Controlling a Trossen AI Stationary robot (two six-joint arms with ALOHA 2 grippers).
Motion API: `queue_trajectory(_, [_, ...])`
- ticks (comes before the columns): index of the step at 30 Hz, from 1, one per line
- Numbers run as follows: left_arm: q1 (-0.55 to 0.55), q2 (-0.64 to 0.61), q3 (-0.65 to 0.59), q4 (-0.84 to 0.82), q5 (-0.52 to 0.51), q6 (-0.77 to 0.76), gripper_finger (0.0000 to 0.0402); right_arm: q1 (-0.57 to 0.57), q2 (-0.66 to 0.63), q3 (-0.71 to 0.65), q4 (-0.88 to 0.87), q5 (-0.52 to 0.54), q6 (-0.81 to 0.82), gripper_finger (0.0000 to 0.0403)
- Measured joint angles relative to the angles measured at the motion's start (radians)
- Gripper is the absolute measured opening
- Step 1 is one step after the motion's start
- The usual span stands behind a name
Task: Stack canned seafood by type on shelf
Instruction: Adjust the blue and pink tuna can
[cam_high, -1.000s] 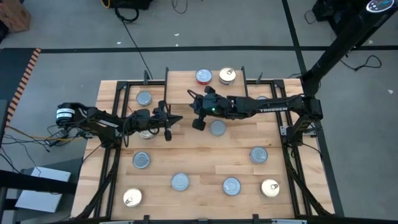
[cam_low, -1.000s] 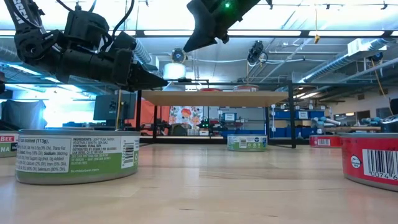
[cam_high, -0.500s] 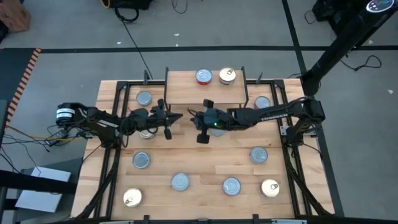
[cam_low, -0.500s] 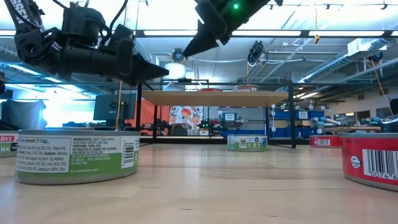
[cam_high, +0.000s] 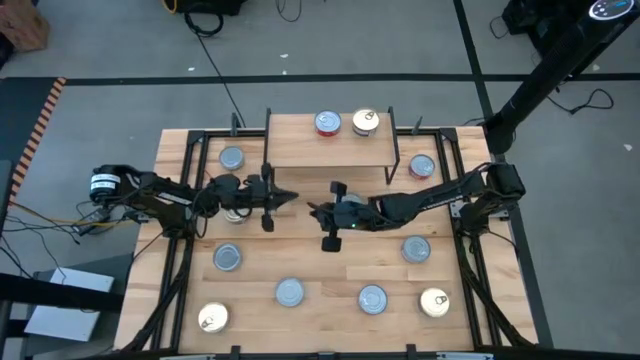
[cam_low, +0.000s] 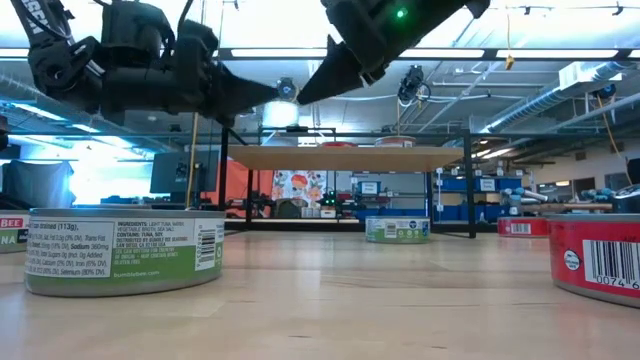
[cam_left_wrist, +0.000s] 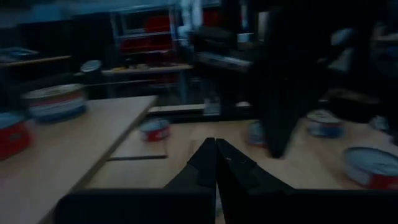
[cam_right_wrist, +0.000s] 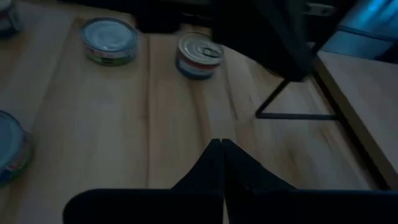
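Pulling my right gripper (cam_high: 316, 209) back from the shelf (cam_high: 300, 152) toward the table's middle (fingers together, empty); next tin is pending.

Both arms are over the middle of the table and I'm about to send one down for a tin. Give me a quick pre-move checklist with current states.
1. Left tool empty and shut: ok as a state, not ok for grasping; open it first.
2. Right tool empty and shut: the same, open before descending.
3. Gap between the two tools: cannot tell; in the high view their tips sit close together, so move one arm at a time.
4. Shelf has free room: ok; only a red-sided tin and a gold-topped tin sit at its far edge, side by side.
5. Tins left on the table: ok, several in view, such as a silver tin near the front.
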Motion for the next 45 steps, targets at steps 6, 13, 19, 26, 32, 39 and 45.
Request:
queue_trajectory(6, [-0.085,-0.004,0.032,-0.11,0.023,0.05,0.0007,0.019,-0.03,0.0,-0.034,0.006,0.001,0.0002])
queue_trajectory(13, [-0.172,-0.04,0.111,-0.443,0.023,0.045,0.0007,0.04,-0.074,0.0,-0.095,0.008,0.017,0.0002])
queue_trajectory(19, [-0.238,-0.119,0.252,-1.016,-0.075,-0.011,0.0007,0.067,-0.083,0.0,-0.126,0.008,0.025,0.0002])
queue_trajectory(26, [-0.306,-0.14,0.47,-1.658,-0.418,-0.21,0.0007,0.076,-0.084,0.0,-0.137,0.008,0.022,0.0003])
queue_trajectory(32, [-0.307,-0.14,0.487,-2.046,-0.681,-0.54,0.0007,0.072,-0.084,0.0,-0.139,0.03,0.001,0.0003])
queue_trajectory(39, [-0.242,-0.135,0.419,-2.061,-0.767,-0.665,0.0007,0.055,-0.083,0.0,-0.122,0.032,-0.031,0.0003])
queue_trajectory(45, [-0.127,-0.13,0.363,-1.978,-0.758,-0.602,0.0007,0.047,-0.083,0.001,-0.108,0.032,-0.036,0.0003])
